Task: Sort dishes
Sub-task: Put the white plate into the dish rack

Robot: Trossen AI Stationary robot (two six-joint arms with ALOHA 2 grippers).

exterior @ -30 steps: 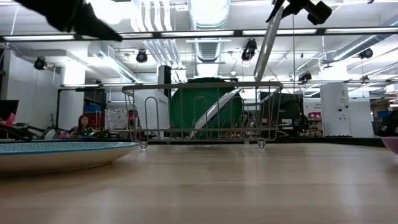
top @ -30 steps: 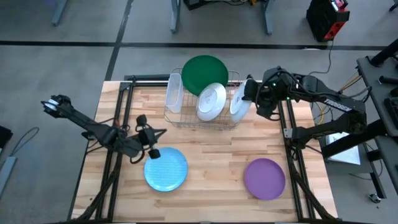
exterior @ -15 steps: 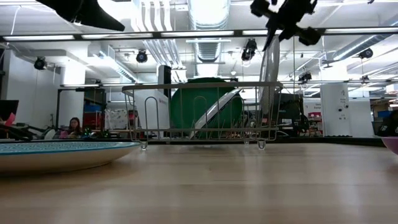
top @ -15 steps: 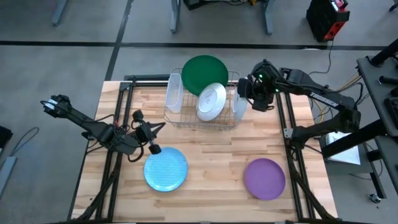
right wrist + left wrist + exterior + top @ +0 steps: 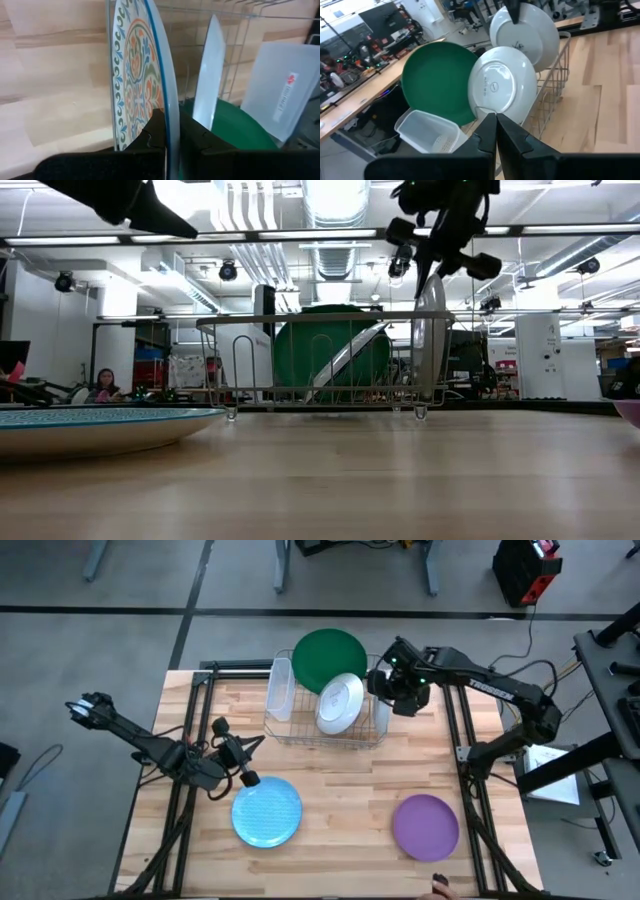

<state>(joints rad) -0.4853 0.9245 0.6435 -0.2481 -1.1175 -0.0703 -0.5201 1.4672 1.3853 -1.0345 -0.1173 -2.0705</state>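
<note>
"Surface and room?"

"Pale wood-plank table (image 5: 340, 780) on a dark frame, over grey floor. Beyond it, saw long ceiling lights, ducts and desks, with a person (image 5: 103, 380) seated far back. Red-and-black box (image 5: 527, 565) off past the far right corner."

"Dishes?"

"Wire dish rack (image 5: 300, 740) at the far middle. Held a clear tub (image 5: 280, 690) at its left end, a dark green plate (image 5: 325, 655) at the back and a white-backed plate (image 5: 340, 703) leaning in front of the green one. Light blue plate (image 5: 267, 811) flat on the near left, purple plate (image 5: 425, 826) flat on the near right, well apart."

"Grippers?"

"Right gripper (image 5: 397, 692) over the rack's right end, clenched on the top rim of a blue-and-white patterned plate (image 5: 135, 85). Stood upright and edge-on inside the rack; couldn't tell whether touching the base. Left gripper (image 5: 250, 747) above the table just beyond the light blue plate, fingers (image 5: 487, 132) pressed together, holding nothing."

"Writing?"

"Small round stamp on the white-backed plate, red print on the tub. Couldn't read either."
</note>
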